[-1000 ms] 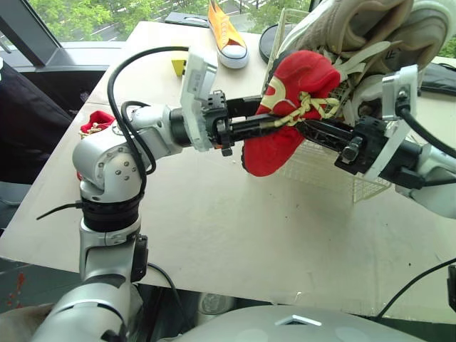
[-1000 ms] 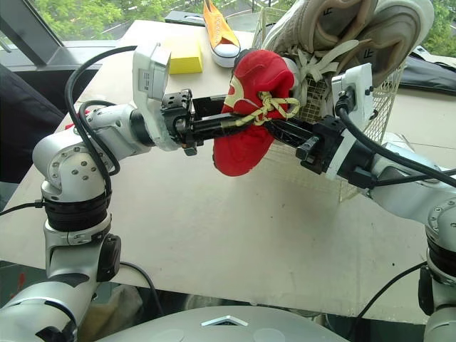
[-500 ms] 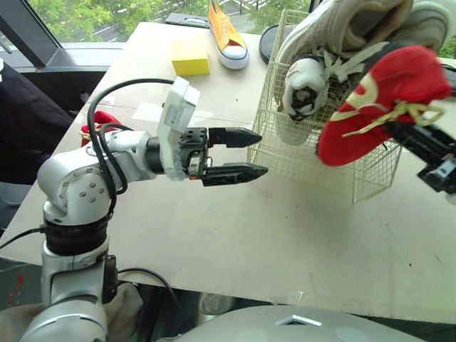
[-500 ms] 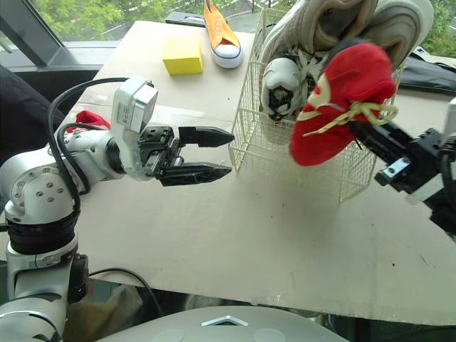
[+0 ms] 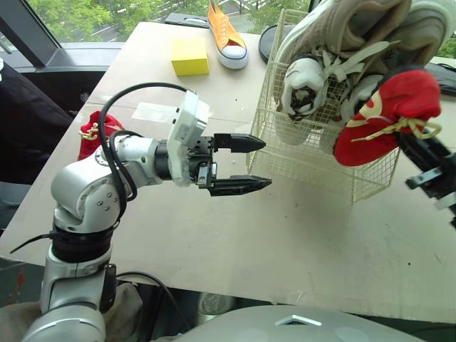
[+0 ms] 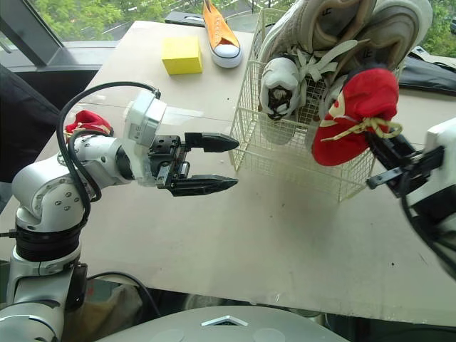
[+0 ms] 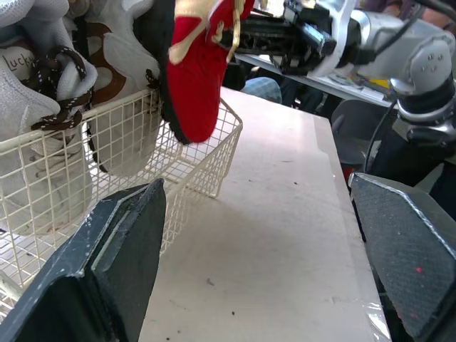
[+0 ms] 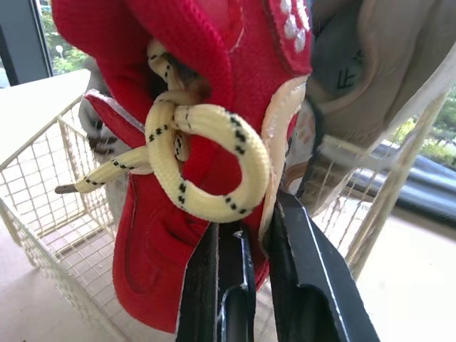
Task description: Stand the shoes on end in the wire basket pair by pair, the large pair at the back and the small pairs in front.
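— At the right front corner of the wire basket, what is going on?

— The right end effector is gripping a small red shoe, its two black fingers clamping the shoe's upper just beneath the knotted yellow lace. The shoe is hanging toe-down against that corner, clear of the surface. I cannot tell whether the toe is sitting inside the wires or just outside them.

— And what is already sitting in the basket?

— The large beige sneakers are standing on end at the back, rising well above the rim. A small white shoe is leaning in front of them, towards the left side.

— What is the left arm doing?

— The left end effector is hovering above the surface just beside the basket's left wall, pointing at it, fingers spread wide and holding nothing.

— Anything else lying about?

— A second red shoe is lying near the left edge of the surface, behind the left arm. An orange sneaker and a yellow block are resting at the far end, to the left of the basket.
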You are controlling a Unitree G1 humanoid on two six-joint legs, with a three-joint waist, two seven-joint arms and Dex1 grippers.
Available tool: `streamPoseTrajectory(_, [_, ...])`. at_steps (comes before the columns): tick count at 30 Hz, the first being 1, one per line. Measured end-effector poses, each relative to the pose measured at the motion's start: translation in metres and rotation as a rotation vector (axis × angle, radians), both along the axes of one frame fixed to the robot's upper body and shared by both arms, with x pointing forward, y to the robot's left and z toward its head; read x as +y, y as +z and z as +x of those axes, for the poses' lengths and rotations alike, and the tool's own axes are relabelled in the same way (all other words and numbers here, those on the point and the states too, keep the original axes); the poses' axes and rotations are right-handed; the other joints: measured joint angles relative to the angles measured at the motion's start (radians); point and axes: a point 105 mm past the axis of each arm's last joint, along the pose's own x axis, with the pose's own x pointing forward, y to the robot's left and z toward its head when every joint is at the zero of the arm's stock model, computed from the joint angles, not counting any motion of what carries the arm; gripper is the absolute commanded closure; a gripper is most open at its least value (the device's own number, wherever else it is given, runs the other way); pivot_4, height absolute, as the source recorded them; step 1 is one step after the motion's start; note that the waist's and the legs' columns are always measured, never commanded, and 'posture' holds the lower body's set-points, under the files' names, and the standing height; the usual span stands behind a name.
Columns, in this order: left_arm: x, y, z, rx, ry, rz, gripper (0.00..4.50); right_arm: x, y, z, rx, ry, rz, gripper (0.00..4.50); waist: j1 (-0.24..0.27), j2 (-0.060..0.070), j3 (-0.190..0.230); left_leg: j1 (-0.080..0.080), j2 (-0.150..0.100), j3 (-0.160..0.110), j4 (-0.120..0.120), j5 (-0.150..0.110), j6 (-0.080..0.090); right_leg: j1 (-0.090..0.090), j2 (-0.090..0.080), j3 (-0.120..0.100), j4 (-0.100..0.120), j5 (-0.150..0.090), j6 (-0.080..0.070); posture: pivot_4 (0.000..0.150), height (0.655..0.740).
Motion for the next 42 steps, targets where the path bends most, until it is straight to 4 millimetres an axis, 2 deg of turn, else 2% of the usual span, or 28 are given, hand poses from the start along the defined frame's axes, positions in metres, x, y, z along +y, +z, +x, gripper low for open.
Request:
streamPoseTrajectory(5, [0.0,-0.002,0.002,0.001,0.02,-0.011,0.04,-0.004,-0.041,-0.001,0.062,-0.059,-0.032,4.5,0.0,0.0,0.0,0.0,0.0,0.0,0.0,0.0,0.0,0.0,0.0,0.0,0.0,0.0,0.001,0.15,0.74])
streamPoseTrajectory(13, [0.0,-0.005,0.001,0.004,0.032,-0.014,0.04,0.0,-0.054,-0.003,0.019,-0.017,-0.061,4.5,-0.002,0.0,-0.001,0.001,0.001,0.0,0.0,0.0,-0.001,0.0,0.001,0.0,0.0,0.0,0.001,0.15,0.74])
streamPoseTrajectory(14, [0.0,-0.005,0.0,0.003,0.032,-0.013,0.0,0.0,-0.055,-0.003,0.018,-0.001,-0.065,3.85,-0.002,0.0,-0.002,0.001,0.001,0.0,0.0,0.0,-0.001,0.0,0.001,0.0,0.0,0.0,0.001,0.15,0.74])
streamPoseTrajectory(16, [0.0,-0.005,0.0,0.003,0.032,-0.011,0.0,-0.002,-0.057,-0.005,0.024,0.023,-0.08,3.37,-0.001,-0.001,-0.002,0.001,0.001,0.0,0.0,0.0,-0.001,0.0,0.001,0.0,0.0,0.0,0.0,0.15,0.74])
streamPoseTrajectory(17, [0.0,-0.005,0.0,0.003,0.033,-0.011,0.0,-0.003,-0.057,-0.006,0.024,0.035,-0.088,2.83,-0.001,-0.001,-0.002,0.001,0.001,0.0,0.0,0.0,-0.001,0.0,0.001,0.0,0.0,0.0,0.0,0.15,0.74])
streamPoseTrajectory(18, [0.0,-0.005,0.0,0.003,0.034,-0.011,0.0,-0.002,-0.057,-0.007,0.027,0.044,-0.09,2.6,-0.001,-0.001,-0.002,0.001,0.001,0.0,0.0,0.0,-0.001,0.0,0.001,0.0,0.0,0.0,0.0,0.15,0.74])
streamPoseTrajectory(27, [0.001,-0.008,0.0,0.012,0.038,-0.006,0.0,-0.018,-0.064,-0.036,0.125,0.077,-0.114,2.6,0.006,-0.001,-0.003,0.001,0.001,0.0,0.0,-0.001,-0.003,0.0,-0.001,0.0,0.0,0.0,0.0,0.15,0.74])
streamPoseTrajectory(34, [0.0,-0.01,0.0,0.012,0.04,0.003,0.0,-0.017,-0.057,-0.038,0.12,0.09,-0.107,2.6,0.003,0.002,-0.001,0.0,0.0,-0.002,0.0,-0.001,-0.002,0.001,-0.001,-0.002,0.0,0.0,0.0,0.15,0.74])
streamPoseTrajectory(36, [-0.001,-0.011,0.0,0.015,0.031,0.002,0.0,-0.016,-0.057,-0.038,0.127,0.091,-0.099,2.6,-0.002,0.004,0.0,-0.002,-0.007,-0.022,-0.001,-0.002,0.003,0.01,-0.007,-0.021,-0.002,-0.001,0.002,0.15,0.74])
streamPoseTrajectory(37, [-0.001,-0.011,0.0,0.018,0.028,0.003,0.0,-0.016,-0.057,-0.038,0.131,0.088,-0.099,2.6,-0.005,0.007,0.002,-0.001,-0.02,-0.043,-0.001,0.0,0.005,0.017,-0.014,-0.035,-0.002,-0.005,0.007,0.15,0.74])
streamPoseTrajectory(39, [-0.001,-0.012,0.0,0.02,0.025,0.003,0.0,-0.016,-0.057,-0.038,0.132,0.082,-0.1,2.6,-0.003,0.014,0.006,0.001,-0.056,-0.099,-0.001,0.003,0.007,0.025,-0.015,-0.051,0.003,-0.015,0.022,0.15,0.74])
streamPoseTrajectory(40, [-0.001,-0.012,0.001,0.021,0.028,0.003,0.0,-0.015,-0.056,-0.038,0.129,0.081,-0.102,2.6,-0.002,0.017,0.008,0.002,-0.075,-0.128,-0.002,0.007,0.008,0.027,-0.014,-0.05,0.004,-0.017,0.026,0.15,0.74])
streamPoseTrajectory(42, [0.001,-0.014,0.004,0.023,0.039,0.005,0.0,-0.015,-0.052,-0.038,0.12,0.071,-0.102,2.6,-0.002,0.019,0.009,0.012,-0.122,-0.192,-0.023,0.023,0.008,0.032,-0.011,-0.033,0.005,-0.031,0.047,0.15,0.74])
